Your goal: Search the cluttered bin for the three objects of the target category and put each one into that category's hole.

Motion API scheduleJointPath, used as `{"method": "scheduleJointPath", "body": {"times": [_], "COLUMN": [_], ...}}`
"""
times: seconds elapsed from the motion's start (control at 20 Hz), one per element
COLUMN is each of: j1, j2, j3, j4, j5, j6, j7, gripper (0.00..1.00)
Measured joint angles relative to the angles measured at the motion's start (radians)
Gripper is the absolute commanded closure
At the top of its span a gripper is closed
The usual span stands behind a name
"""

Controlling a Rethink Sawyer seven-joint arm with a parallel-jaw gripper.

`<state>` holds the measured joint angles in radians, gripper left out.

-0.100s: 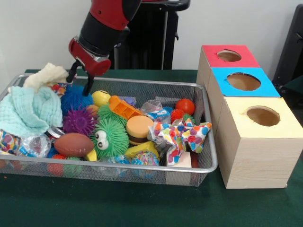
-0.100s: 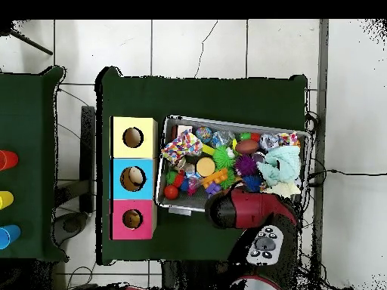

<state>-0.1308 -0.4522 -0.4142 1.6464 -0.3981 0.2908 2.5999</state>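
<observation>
End effector (image 1: pixel 80 78) hangs open and empty over the far left of the wire bin (image 1: pixel 208 142), fingers spread just above the blue spiky ball (image 1: pixel 75 98), beside the cream cloth (image 1: pixel 46 75). Bin sits on the green worktop (image 1: pixel 118 203), crowded with toys: purple spiky ball (image 1: pixel 78 120), green fuzzy ball (image 1: pixel 110 137), toy football (image 1: pixel 73 144). Box with red hole (image 1: pixel 229 56), blue hole (image 1: pixel 243 81) and yellow hole (image 1: pixel 263 116) stands just beside the bin
</observation>
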Motion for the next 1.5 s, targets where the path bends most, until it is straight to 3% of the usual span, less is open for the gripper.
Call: {"method": "scheduleJointPath", "body": {"times": [0.5, 0.85, 0.9, 1.2, 1.5], "j1": [-0.192, -0.227, -0.222, -0.251, -0.386], "j2": [0.059, 0.048, 0.049, 0.056, 0.042], "j3": [0.091, 0.119, 0.118, 0.145, 0.264], "j4": [0.001, 0.004, 0.005, 0.027, 0.062], "j5": [0.001, -0.003, -0.019, -0.062, -0.148], "j6": [-0.029, -0.097, -0.158, -0.251, -0.298], "j7": [0.0, 0.0, 0.0, 0.0, 0.0], "gripper": [0.0, 0.0, 1.0, 1.0, 1.0]}}
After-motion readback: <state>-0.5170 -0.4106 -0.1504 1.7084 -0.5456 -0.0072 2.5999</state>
